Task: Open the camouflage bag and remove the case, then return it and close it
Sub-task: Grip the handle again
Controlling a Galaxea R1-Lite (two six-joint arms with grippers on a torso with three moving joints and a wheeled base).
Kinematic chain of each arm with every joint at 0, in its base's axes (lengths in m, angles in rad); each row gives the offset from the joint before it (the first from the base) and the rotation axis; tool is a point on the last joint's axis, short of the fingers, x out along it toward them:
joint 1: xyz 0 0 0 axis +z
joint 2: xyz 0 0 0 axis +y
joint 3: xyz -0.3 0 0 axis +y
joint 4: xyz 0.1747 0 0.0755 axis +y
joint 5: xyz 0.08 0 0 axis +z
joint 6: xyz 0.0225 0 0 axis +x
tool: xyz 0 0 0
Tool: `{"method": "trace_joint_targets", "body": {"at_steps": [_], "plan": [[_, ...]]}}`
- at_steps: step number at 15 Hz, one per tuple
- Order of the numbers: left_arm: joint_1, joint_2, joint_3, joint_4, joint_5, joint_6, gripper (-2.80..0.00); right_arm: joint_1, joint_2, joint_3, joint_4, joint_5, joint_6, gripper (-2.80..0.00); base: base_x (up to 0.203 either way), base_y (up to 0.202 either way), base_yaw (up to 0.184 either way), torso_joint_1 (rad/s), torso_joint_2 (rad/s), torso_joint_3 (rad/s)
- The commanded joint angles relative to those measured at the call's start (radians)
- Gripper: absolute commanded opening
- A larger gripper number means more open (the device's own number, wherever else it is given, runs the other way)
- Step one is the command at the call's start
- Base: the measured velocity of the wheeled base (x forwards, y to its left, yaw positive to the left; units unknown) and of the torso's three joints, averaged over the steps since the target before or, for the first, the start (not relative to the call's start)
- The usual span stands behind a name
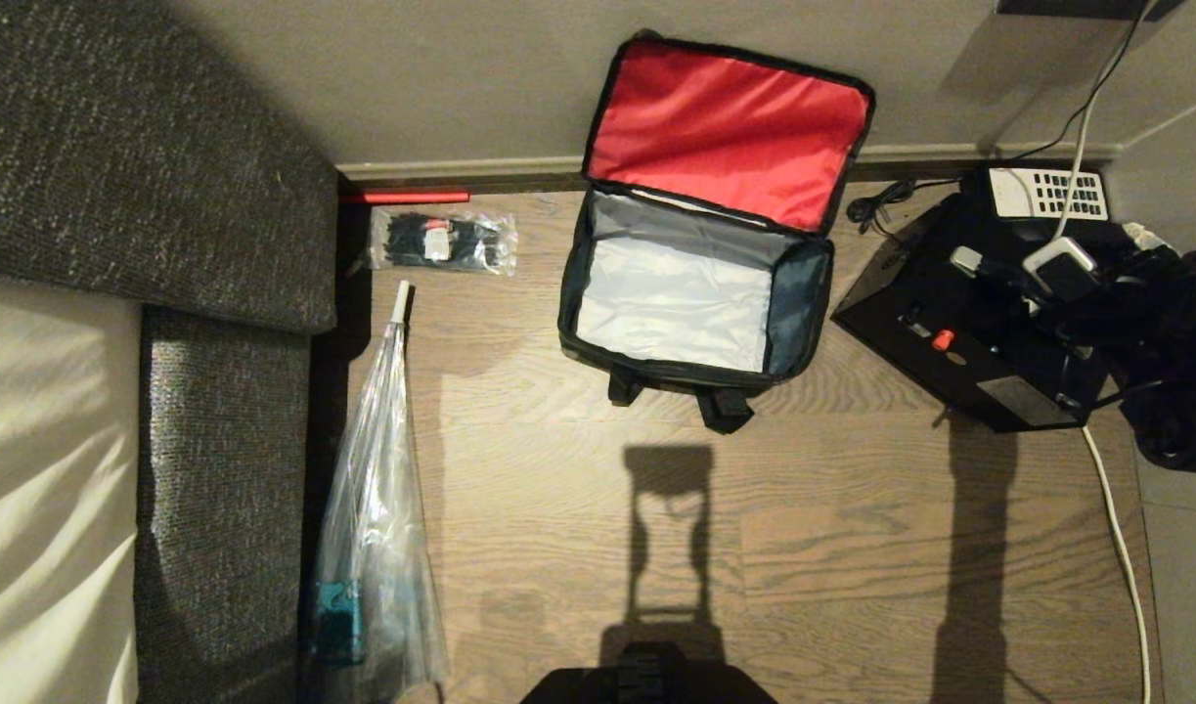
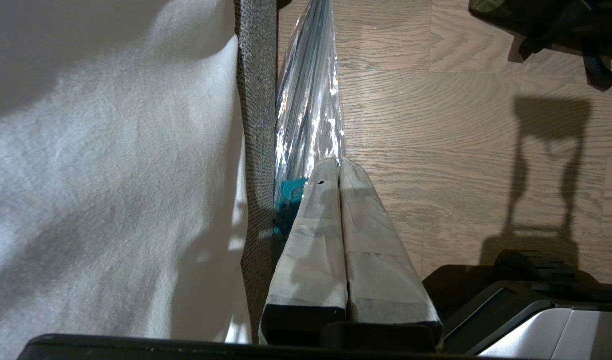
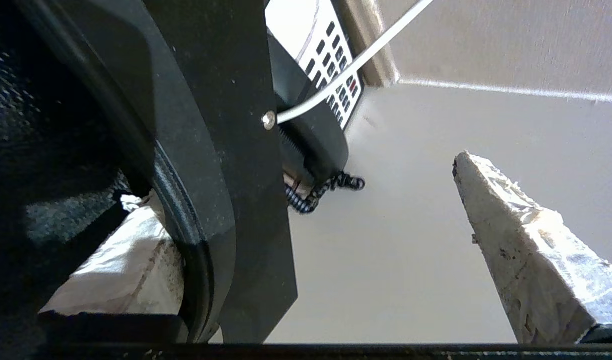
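The camouflage bag [image 1: 700,293] lies open on the wooden floor against the wall. Its red-lined lid [image 1: 725,132] is folded back and the pale grey inside is empty. The case [image 1: 959,362], a black box with a red knob, lies on the floor to the right of the bag. My right gripper [image 1: 1013,264] hovers over the case's far end, jaws wide open. In the right wrist view, the case's black edge [image 3: 210,150] lies beside one taped finger [image 3: 120,260], and the other finger [image 3: 526,250] stands clear. My left gripper [image 2: 340,165] is parked, shut and empty.
A telephone [image 1: 1047,193] with a white keypad sits by the wall behind the case. A white cable [image 1: 1116,528] trails along the right. A packet of black ties [image 1: 441,242], a clear wrapped umbrella [image 1: 377,528] and a grey sofa [image 1: 148,196] are on the left.
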Motion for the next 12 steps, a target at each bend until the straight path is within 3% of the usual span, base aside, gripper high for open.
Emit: {"method": "trace_joint_targets", "body": {"at_steps": [1,3,4,12], "plan": [[0.0,0.0,0.0,0.0,0.001,0.0,-2.8,0.013,0.03,0.008,-0.005,-0.071,0.0,0.0,0.0,0.0,0.0,0.0,0.0,0.0],[0.0,0.0,0.0,0.0,0.001,0.0,-2.8,0.022,0.031,0.008,-0.011,-0.12,0.006,0.0,0.0,0.0,0.0,0.0,0.0,0.0],[0.0,0.0,0.0,0.0,0.001,0.0,-2.8,0.028,0.03,0.014,-0.015,-0.124,0.005,-2.8,0.0,0.0,0.0,0.0,0.0,0.0],[0.0,0.0,0.0,0.0,0.001,0.0,-2.8,0.044,0.024,0.014,-0.028,-0.141,0.01,-2.8,0.0,0.0,0.0,0.0,0.0,0.0]]}}
